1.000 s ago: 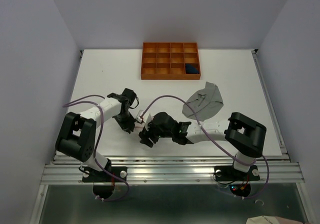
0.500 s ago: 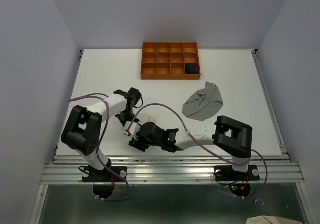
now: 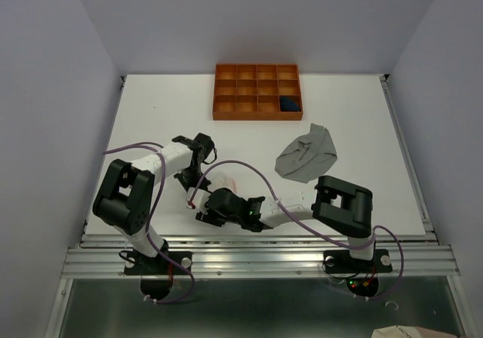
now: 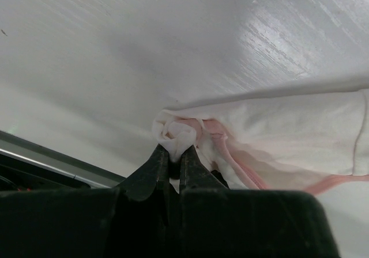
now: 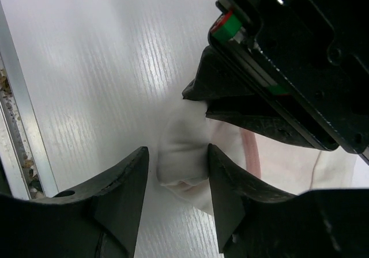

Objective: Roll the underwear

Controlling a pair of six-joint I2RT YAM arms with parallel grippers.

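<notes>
Top external view first: the orange tray (image 3: 257,116) sits at the far side of the white table (image 3: 151,112), split into twelve little compartments, three rows of four. Only one has anything in it, the near right corner one, and that's the navy underwear (image 3: 288,103), bunched up small so no trim or emblem can be made out from here. Every other compartment shows bare orange floor.

Moving left to right across the near part of the table: the left gripper (image 3: 192,196) points down toward the near edge, and the left wrist view shows it pinched tight on a wadded corner of the pale pink-white underwear (image 4: 277,131). That garment is thin, creamy white with pink edging, and it spreads flat on the table away from the pinched corner.

Just beside it is the right gripper (image 3: 205,211), reaching in from the right. On the right wrist view its jaws stand partway apart, straddling the bunched end of the same garment. One finger (image 5: 228,194) looks like it's touching the cloth, the other has a sliver of table showing between it and the fabric, so not clamped.

Well off to the right, the grey underwear (image 3: 306,157) lies crumpled and loose on the table, clear of both arms.
</notes>
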